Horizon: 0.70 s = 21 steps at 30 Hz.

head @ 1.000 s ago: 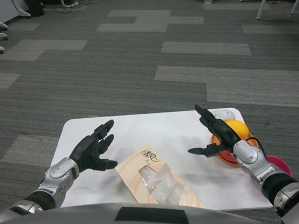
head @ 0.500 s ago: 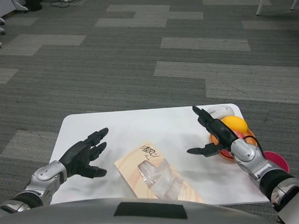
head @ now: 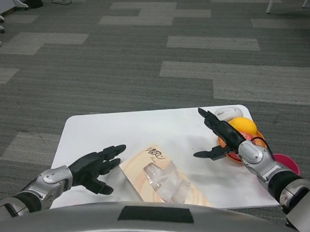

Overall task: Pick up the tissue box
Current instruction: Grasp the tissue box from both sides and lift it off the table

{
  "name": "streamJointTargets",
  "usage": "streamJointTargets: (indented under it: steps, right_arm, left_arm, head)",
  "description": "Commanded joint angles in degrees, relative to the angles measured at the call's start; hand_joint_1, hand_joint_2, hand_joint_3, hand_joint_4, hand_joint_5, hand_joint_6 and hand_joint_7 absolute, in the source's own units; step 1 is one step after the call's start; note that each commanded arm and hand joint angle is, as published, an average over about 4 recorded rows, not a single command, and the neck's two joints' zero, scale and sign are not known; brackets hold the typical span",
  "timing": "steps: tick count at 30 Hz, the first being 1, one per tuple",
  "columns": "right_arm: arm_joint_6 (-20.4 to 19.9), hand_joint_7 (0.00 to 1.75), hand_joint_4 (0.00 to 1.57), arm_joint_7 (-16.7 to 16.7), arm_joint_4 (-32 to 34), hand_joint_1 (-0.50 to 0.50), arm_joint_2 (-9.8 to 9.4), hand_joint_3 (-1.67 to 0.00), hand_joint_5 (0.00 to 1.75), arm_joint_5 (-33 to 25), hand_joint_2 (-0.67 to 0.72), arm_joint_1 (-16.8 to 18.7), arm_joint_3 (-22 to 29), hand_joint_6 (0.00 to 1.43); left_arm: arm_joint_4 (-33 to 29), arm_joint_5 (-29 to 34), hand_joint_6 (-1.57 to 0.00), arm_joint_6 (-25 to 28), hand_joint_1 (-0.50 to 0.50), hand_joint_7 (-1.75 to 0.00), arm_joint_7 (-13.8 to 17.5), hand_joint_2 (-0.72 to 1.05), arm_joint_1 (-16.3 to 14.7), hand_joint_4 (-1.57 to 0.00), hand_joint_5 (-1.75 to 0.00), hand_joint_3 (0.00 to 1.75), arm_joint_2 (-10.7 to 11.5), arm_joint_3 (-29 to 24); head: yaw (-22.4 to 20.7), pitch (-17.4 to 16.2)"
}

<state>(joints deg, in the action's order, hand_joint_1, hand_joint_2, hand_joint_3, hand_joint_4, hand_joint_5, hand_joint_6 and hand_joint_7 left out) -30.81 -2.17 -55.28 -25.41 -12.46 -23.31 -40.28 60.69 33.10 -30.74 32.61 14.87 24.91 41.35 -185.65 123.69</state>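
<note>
The tissue box [head: 160, 175] is a flat wood-patterned pack with a clear plastic slot on top, lying at an angle on the white table [head: 145, 129] near its front edge. My left hand [head: 95, 167] hovers just left of the box with fingers spread, holding nothing; I cannot tell whether the fingertips touch the box's edge. My right hand [head: 223, 138] is raised to the right of the box, fingers spread and thumb pointing toward it, a clear gap away.
An orange plate [head: 238, 156] with a yellow-orange fruit [head: 244, 128] sits under and behind my right hand. A white object [head: 229, 112] lies at the table's far right corner. A pink dish [head: 290, 164] is at the right edge.
My left hand has swung down and right, close up to the left side of the tissue box. My right hand has barely moved. The camera dipped slightly.
</note>
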Motion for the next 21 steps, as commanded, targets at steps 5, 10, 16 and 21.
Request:
streamJointTargets:
  steps: [5, 10, 16, 21]
  right_arm:
    - [0.2, 0.0, 0.0, -0.03, -1.1, -0.42, -0.08, -0.32, 0.0, -0.19, -0.41, -1.83, -1.42, 0.0]
    - [0.22, 0.0, 0.0, -0.03, -1.43, -0.42, -0.08, -0.32, 0.0, -0.19, -0.38, -2.42, -2.12, 0.0]
    - [0.22, 0.0, 0.0, -0.03, -1.74, -0.42, -0.17, -0.32, 0.0, -0.19, -0.35, -3.17, -3.24, 0.0]
    - [0.29, 0.0, 0.0, -0.12, -2.07, -0.42, -0.17, -0.32, 0.0, -0.24, -0.4, -3.94, -4.47, 0.0]
  left_arm:
    - [2.7, -0.64, 0.0, 0.77, 0.5, 0.0, 0.23, 1.05, 0.99, 0.0, 0.0, 0.17, -3.02, 1.36]
    - [4.02, -0.93, 0.0, 0.73, 0.5, 0.0, 0.04, 1.05, 1.72, 0.0, 0.0, 0.17, -4.28, 1.34]
    - [5.43, -0.86, 0.0, 0.51, 0.5, 0.0, -0.58, 1.05, 2.38, 0.0, 0.0, 0.17, -5.55, 0.88]
    - [6.57, -0.78, 0.0, 0.24, 0.5, 0.0, -1.57, 1.05, 3.12, 0.0, 0.0, 0.17, -6.87, 0.68]
  head:
    - [-0.16, -0.28]
    - [-0.06, -0.39]
    - [0.02, -0.4]
    - [0.11, -0.45]
